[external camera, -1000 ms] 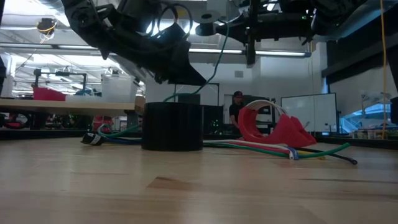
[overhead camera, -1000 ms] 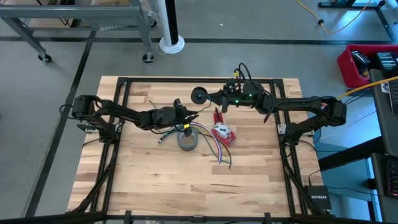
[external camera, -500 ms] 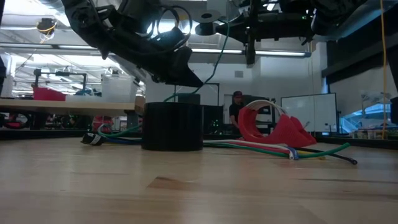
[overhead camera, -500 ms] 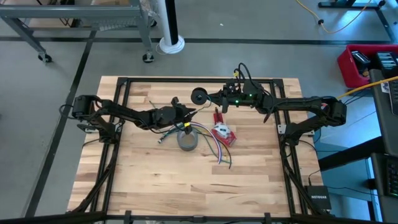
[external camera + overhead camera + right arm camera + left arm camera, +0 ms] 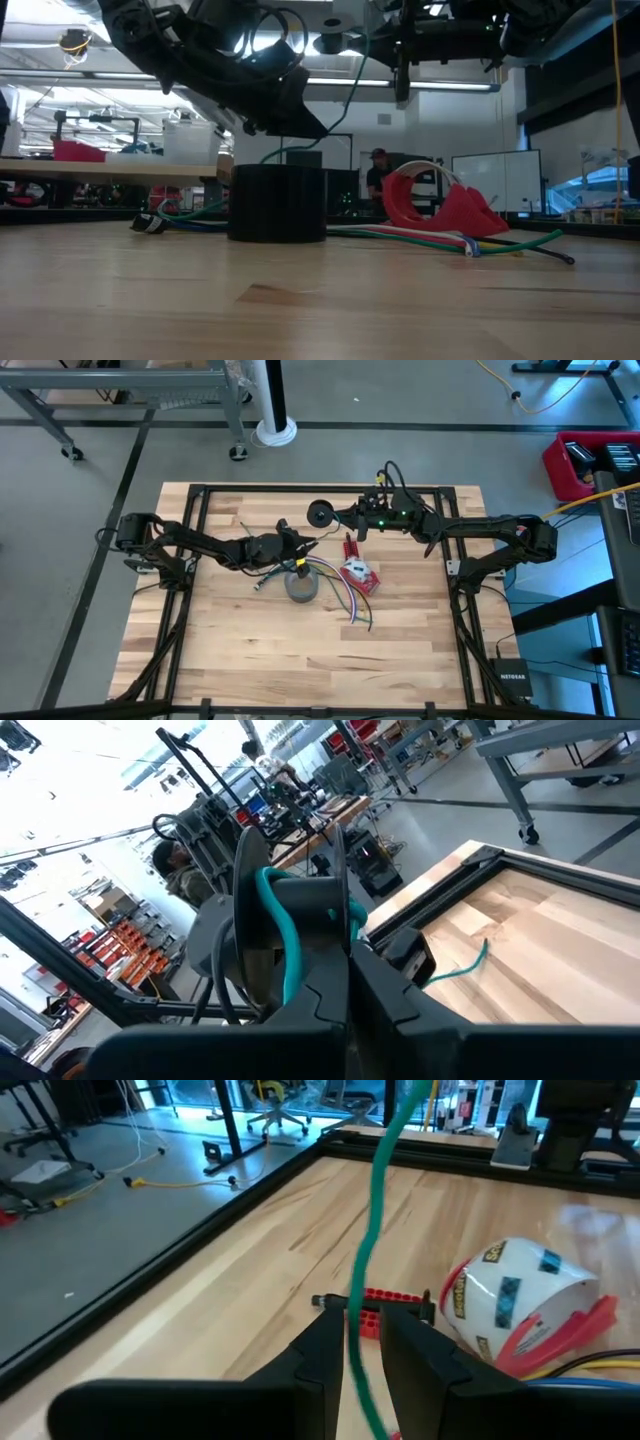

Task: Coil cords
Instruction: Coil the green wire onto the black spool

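Observation:
A thin green cord (image 5: 372,1230) runs from the table up through my left gripper (image 5: 365,1345) to a dark reel (image 5: 320,513) held in the air by my right gripper (image 5: 348,970). Some turns of the cord (image 5: 282,925) lie around the reel's hub. My left gripper (image 5: 303,552) hovers over the grey tape roll (image 5: 301,585), partly open around the cord. The cord's lower part trails on the table left of the roll and ends in a small plug (image 5: 150,222). My left gripper has the green cord (image 5: 360,1305) between its two fingers, partway along its length. The fingers reach slanting down toward the table's right side and lie across the cord, which rises slack from them toward the reel. My right gripper pinches a thin dark plate of the reel (image 5: 340,895) between its shut fingers, coming level from the table's right. The reel is lifted clear of the table, and its discs stand on edge.
A red tape dispenser (image 5: 358,575) with a clear roll sits right of the grey tape roll. Several coloured cords (image 5: 345,600) fan out over the wood in front of it. A black frame (image 5: 200,490) borders the table. A person (image 5: 378,175) stands far behind.

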